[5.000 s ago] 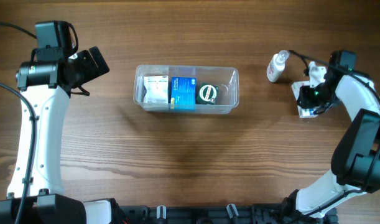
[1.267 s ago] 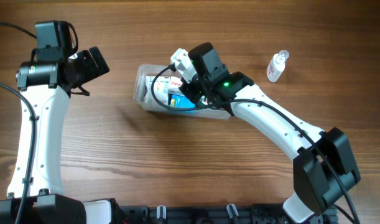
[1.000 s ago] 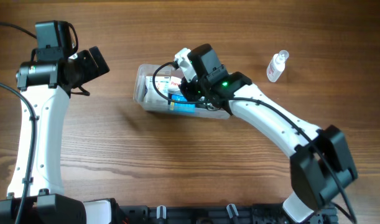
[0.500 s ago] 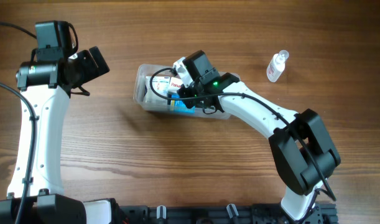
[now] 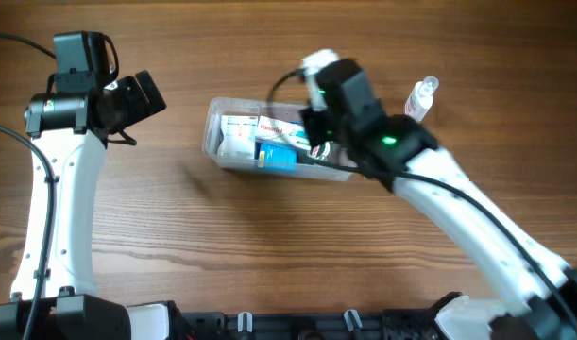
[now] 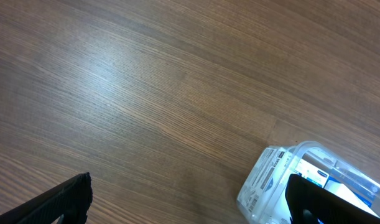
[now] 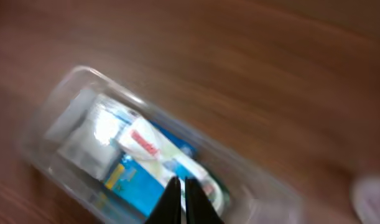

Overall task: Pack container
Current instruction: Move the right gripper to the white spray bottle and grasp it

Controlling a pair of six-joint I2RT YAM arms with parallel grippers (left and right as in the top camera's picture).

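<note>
The container (image 5: 213, 142) is a clear tub at the table's middle, also in the left wrist view (image 6: 259, 185) and blurred in the right wrist view (image 7: 56, 102). It holds a white box (image 5: 233, 138) and a blue box (image 5: 277, 158), with a white, red-printed box (image 7: 145, 144) slanting across them. My right gripper (image 7: 181, 185) hovers above the tub's right half, shut with nothing between its fingers; from overhead it (image 5: 314, 127) covers that half. My left gripper (image 6: 190, 205) hangs open over bare wood left of the tub, seen from overhead (image 5: 142, 94).
A small white bottle with a clear cap (image 5: 421, 99) stands on the wood to the right of the tub, close to my right arm. It shows as a pale blur (image 7: 371, 193) at the right wrist view's edge.
My right gripper has risen out of the tub and drawn back to the right, leaving the red-printed box lying inside. The left arm has stayed still.
</note>
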